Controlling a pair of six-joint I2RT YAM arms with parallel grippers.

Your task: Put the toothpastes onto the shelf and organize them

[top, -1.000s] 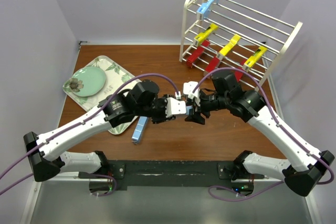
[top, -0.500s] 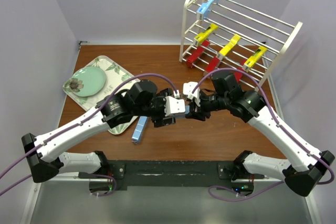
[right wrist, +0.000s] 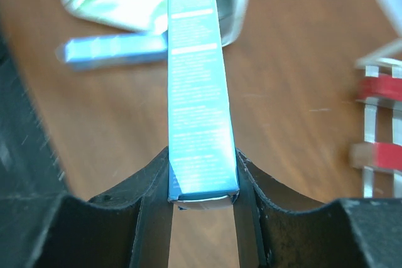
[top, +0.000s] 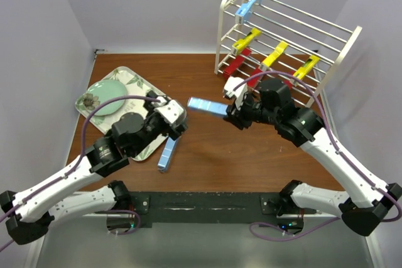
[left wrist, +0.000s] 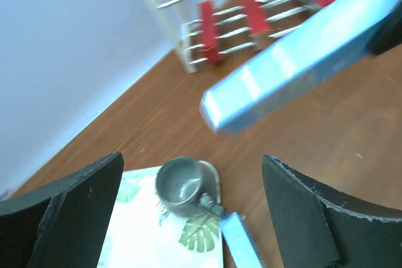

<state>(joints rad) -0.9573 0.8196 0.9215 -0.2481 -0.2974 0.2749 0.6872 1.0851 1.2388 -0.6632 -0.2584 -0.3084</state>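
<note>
Top external view: at the left of the brown wooden desk (top: 207,167), a leaf-patterned tray (top: 133,80) is seen, with a pale green plate (top: 103,96) laid on its far left part. The near right part of the tray is covered by the left arm. In the left wrist view a grey mug (left wrist: 182,186) is shown standing on the tray near its edge. The left tool (top: 178,126) is held above the tray's right edge, released, its fingers spread wide with nothing between them.

Just beside the tray, one light blue toothpaste box (top: 167,154) is laid flat on the desk. Further right, a second light blue toothpaste box (top: 207,106) is held above the desk, gripped at one end by the right tool (top: 233,116), with its free end pointed left.

At the far right, the cream-white shelf (top: 345,51) is set against the wall. One light blue box (top: 248,3) is placed on the top tier, three yellow boxes (top: 246,41) on the middle tier, and red boxes (top: 235,65) on the lowest. The front of the lowest tier is partly hidden by the right arm and its purple cable (top: 276,75).

The desk is enclosed by pale lilac-grey walls.
</note>
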